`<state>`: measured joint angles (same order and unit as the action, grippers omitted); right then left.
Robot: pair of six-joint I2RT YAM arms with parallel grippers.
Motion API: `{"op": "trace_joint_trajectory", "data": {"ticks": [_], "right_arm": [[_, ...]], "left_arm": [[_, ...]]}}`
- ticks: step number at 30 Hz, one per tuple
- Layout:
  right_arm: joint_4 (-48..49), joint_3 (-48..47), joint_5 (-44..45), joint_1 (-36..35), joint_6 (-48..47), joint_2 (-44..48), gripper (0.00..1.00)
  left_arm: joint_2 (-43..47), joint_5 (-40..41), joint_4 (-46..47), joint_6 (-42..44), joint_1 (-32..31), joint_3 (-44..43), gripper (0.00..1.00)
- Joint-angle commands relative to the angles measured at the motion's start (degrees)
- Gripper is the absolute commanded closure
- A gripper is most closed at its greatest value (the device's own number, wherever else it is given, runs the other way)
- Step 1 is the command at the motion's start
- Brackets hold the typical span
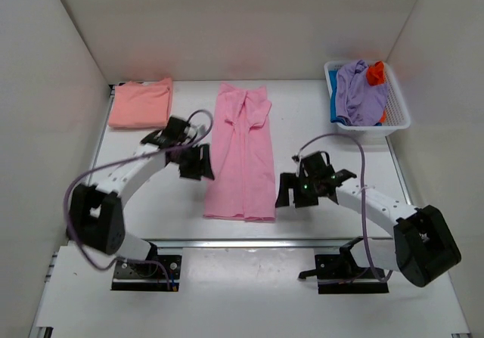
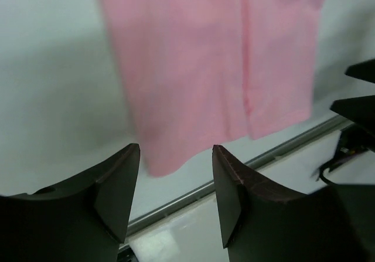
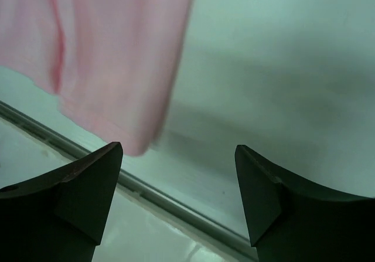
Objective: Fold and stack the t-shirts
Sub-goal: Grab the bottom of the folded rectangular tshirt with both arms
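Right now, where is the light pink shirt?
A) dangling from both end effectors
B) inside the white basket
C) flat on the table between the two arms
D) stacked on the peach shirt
C: the light pink shirt lies folded lengthwise on the table, with the left end effector and right end effector open on either side, gripping nothing.

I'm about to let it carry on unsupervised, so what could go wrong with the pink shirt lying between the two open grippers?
The light pink shirt is bunched at its far end, so folding it as it lies would likely trap creases. Its hem lies close to the metal rail at the near edge; a low pinch there might snag it. The left gripper and right gripper stand open beside the strip, so an uneven grab could skew it.
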<state>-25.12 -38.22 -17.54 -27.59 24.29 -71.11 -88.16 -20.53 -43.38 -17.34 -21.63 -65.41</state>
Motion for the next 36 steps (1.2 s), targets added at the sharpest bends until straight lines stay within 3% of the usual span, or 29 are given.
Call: {"op": "trace_joint_trajectory", "data": {"ticks": [1, 4, 7, 12, 18, 20, 21, 22, 23, 24, 25, 27, 31, 36], "right_arm": [[3.93, 5.42, 0.23, -1.85, 7.06, 4.57, 0.25], [7.36, 10.35, -0.21, -1.67, 9.18, 6.33, 0.26], [11.49, 13.51, -2.32, -1.58, 11.12, 5.81, 0.29], [15.36, 12.47, -2.85, -4.30, 13.84, 2.12, 0.31], [18.53, 10.63, -2.85, -8.70, 15.17, -4.21, 0.37], [19.06, 10.27, -3.12, -10.10, 14.73, -7.01, 0.47], [19.23, 10.01, -3.38, -10.37, 14.38, -7.72, 0.56], [19.41, 10.18, -3.90, -10.64, 14.03, -8.07, 0.62], [19.24, 10.44, -4.08, -11.07, 13.94, -8.77, 0.78], [19.41, 10.01, -4.52, -11.34, 14.03, -9.13, 0.92], [19.24, 10.09, -4.87, -12.30, 14.20, -9.13, 0.99], [17.66, 9.92, -5.22, -13.00, 13.42, -8.96, 1.00], [11.69, 10.35, -5.48, -15.81, 13.06, -5.37, 1.00], [5.54, 12.90, -7.59, -17.14, 14.20, 0.70, 1.00]], "left_arm": [[13.94, 0.32, 11.90, -3.31, 3.70, 14.84, 0.36], [22.39, 1.99, 16.28, -7.17, 3.35, 27.84, 0.35], [26.36, 2.60, 21.56, -10.16, 1.86, 35.15, 0.35], [24.19, 5.85, 27.29, -14.29, -1.39, 39.04, 0.36], [20.75, 9.02, 30.01, -15.53, -3.60, 39.30, 0.31], [19.61, 9.72, 31.15, -16.14, -4.38, 40.09, 0.36], [19.52, 9.72, 32.20, -16.32, -4.74, 40.18, 0.44], [19.52, 9.38, 32.56, -16.41, -5.70, 40.79, 0.53], [19.17, 8.85, 33.17, -17.10, -5.71, 41.58, 0.69], [19.08, 8.32, 34.31, -17.28, -6.66, 42.46, 0.77], [19.08, 7.88, 33.97, -17.55, -7.02, 43.16, 0.87], [18.81, 7.53, 32.40, -17.37, -9.38, 43.26, 1.00], [21.79, 7.62, 27.56, -17.20, -13.44, 45.28, 1.00], [32.41, 6.56, 21.24, -19.57, -16.16, 49.85, 1.00]]}}
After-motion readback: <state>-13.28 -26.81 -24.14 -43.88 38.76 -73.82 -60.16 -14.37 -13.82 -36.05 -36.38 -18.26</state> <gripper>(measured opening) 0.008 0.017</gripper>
